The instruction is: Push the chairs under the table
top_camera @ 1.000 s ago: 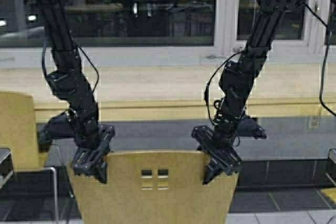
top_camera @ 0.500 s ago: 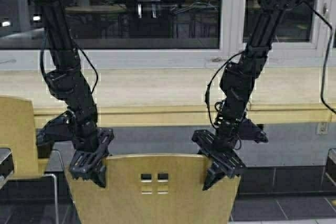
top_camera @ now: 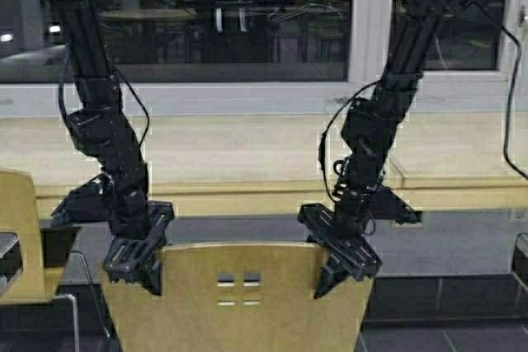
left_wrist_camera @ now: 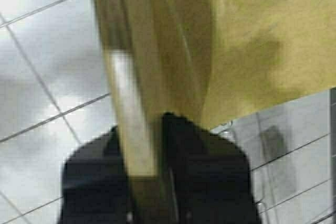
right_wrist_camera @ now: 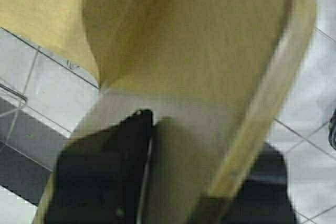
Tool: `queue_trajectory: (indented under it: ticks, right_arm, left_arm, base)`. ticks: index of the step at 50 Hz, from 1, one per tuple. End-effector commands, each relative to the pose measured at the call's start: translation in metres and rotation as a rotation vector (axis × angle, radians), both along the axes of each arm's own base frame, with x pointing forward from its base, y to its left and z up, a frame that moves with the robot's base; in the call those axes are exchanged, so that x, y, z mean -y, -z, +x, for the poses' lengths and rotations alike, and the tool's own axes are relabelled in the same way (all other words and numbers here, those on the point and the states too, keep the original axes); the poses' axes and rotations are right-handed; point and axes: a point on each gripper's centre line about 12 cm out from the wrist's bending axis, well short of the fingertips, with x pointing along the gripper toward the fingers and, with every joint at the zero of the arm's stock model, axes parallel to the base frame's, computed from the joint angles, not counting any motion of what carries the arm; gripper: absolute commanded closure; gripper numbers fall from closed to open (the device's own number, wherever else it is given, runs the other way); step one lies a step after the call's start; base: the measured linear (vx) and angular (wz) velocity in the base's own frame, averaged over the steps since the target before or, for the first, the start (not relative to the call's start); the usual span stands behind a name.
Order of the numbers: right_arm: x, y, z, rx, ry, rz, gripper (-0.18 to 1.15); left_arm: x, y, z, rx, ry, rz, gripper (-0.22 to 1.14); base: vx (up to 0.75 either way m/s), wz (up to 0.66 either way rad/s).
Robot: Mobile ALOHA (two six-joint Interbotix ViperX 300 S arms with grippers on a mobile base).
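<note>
From above, the left gripper [top_camera: 134,260] and right gripper [top_camera: 342,260] clamp the chair [top_camera: 235,296] backrest's top corners before the table [top_camera: 247,154]; both wrist views show fingers straddling its edge, so uneven pushing could twist it askew.

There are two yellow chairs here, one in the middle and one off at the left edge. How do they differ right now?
The middle chair is gripped at its backrest's top edge by the left gripper and right gripper; the chair at the left edge is untouched. The middle chair shows its full backrest width with small square cut-outs; the left one is cut off by the picture's edge. Both are yellow-tan wood and stand before the long table.
</note>
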Motion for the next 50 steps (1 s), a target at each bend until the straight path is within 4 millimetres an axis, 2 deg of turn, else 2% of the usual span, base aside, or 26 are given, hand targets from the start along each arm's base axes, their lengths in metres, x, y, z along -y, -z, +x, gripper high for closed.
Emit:
queue_trajectory:
  ticks: [1, 20, 33, 50]
  right_arm:
    - [-0.005, -0.018, 0.012, 0.064, -0.073, -0.004, 0.76]
    - [0.001, -0.011, -0.006, 0.022, -0.1, -0.024, 0.76]
    - [0.003, -0.014, -0.006, 0.033, -0.074, -0.027, 0.76]
    - [0.007, -0.012, -0.009, 0.027, -0.053, -0.031, 0.76]
  left_arm:
    - [0.002, -0.022, 0.02, 0.075, 0.028, 0.006, 0.7]
    - [0.009, -0.029, 0.013, 0.075, 0.055, 0.006, 0.7]
    - [0.013, -0.026, 0.021, 0.094, 0.093, 0.013, 0.7]
    - [0.013, -0.027, 0.018, 0.088, 0.117, 0.019, 0.7]
  base:
    - [0.24, 0.11]
    - [0.25, 0.11]
    - [0.25, 0.04]
    - [0.24, 0.01]
